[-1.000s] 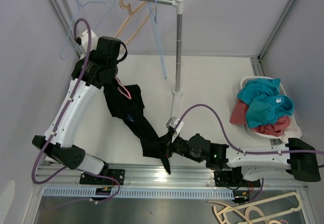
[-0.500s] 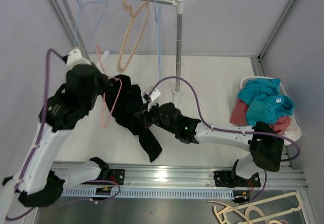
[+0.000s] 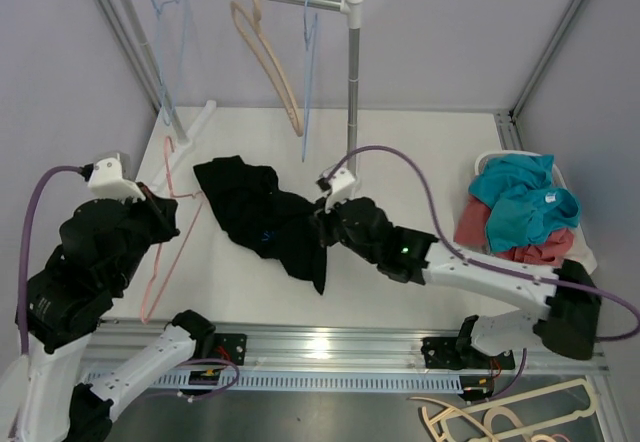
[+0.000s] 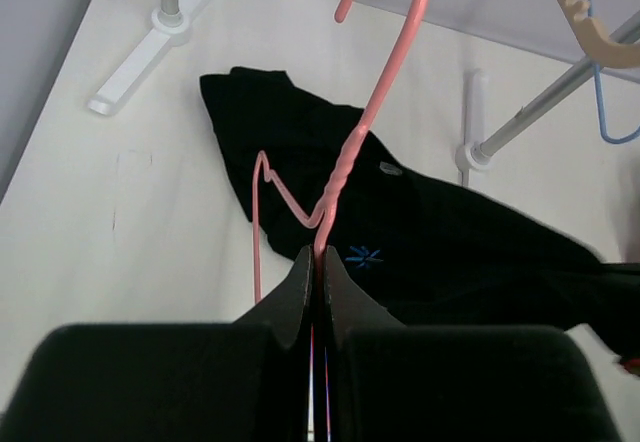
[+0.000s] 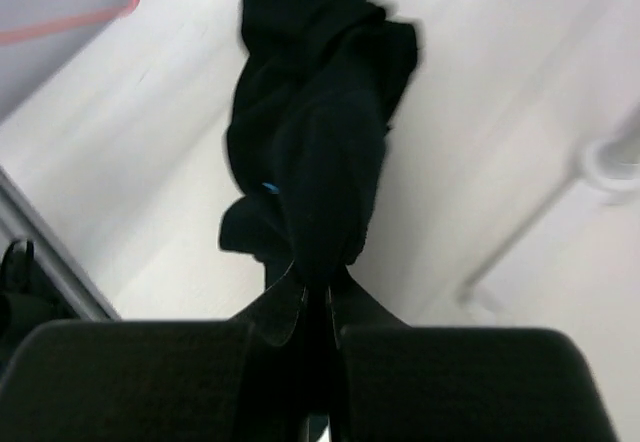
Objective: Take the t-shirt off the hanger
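Note:
The black t-shirt point(image 3: 258, 217) hangs from my right gripper over the white table and is off the pink hanger point(image 3: 160, 252). My left gripper point(image 3: 172, 226) is shut on the pink hanger's twisted neck point(image 4: 345, 167) and holds it left of the shirt, clear of the cloth. In the left wrist view the shirt point(image 4: 450, 247) is beneath the hanger. My right gripper point(image 3: 322, 230) is shut on the shirt's right end. In the right wrist view the bunched cloth point(image 5: 320, 132) stretches away from the jaws point(image 5: 318, 280), and the hanger point(image 5: 75, 24) shows at top left.
A clothes rack with a grey pole point(image 3: 352, 82) stands at the back, carrying a blue wire hanger point(image 3: 160, 52), a tan hanger point(image 3: 268, 50) and another blue hanger point(image 3: 306, 62). A white basket point(image 3: 578, 262) with teal and red clothes is at right. Spare hangers point(image 3: 500, 417) lie below the rail.
My left arm swung left and down, pulling the pink hanger out of the shirt. The shirt now hangs from my right gripper. My right gripper moved back toward the rack, still holding the shirt.

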